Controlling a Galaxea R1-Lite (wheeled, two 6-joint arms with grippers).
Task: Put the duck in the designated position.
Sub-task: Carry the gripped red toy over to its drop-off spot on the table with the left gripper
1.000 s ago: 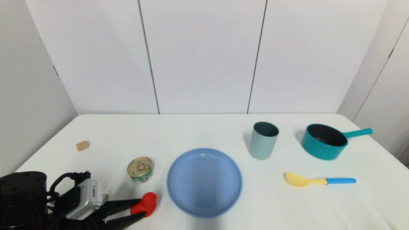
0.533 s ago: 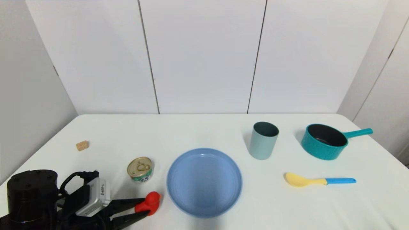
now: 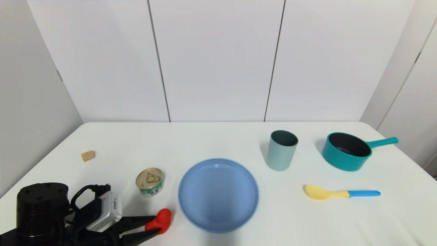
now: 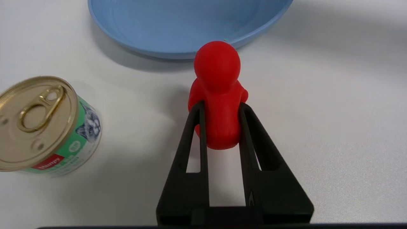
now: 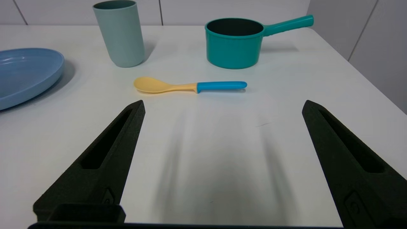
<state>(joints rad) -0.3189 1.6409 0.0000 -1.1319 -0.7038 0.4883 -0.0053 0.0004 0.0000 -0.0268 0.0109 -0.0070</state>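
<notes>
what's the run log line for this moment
left gripper: shut on duck | duck: beside blue plate, not in it | right gripper: open, idle

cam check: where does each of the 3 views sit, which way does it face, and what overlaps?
Head: on the robot's head, facing forward and down over the table; left gripper shows.
Left wrist: behind the left gripper, shut on the duck, facing the can and plate.
Right wrist: behind the open right gripper, low over the table, facing spoon, cup, pot.
Shared: the plate shows in all three.
</notes>
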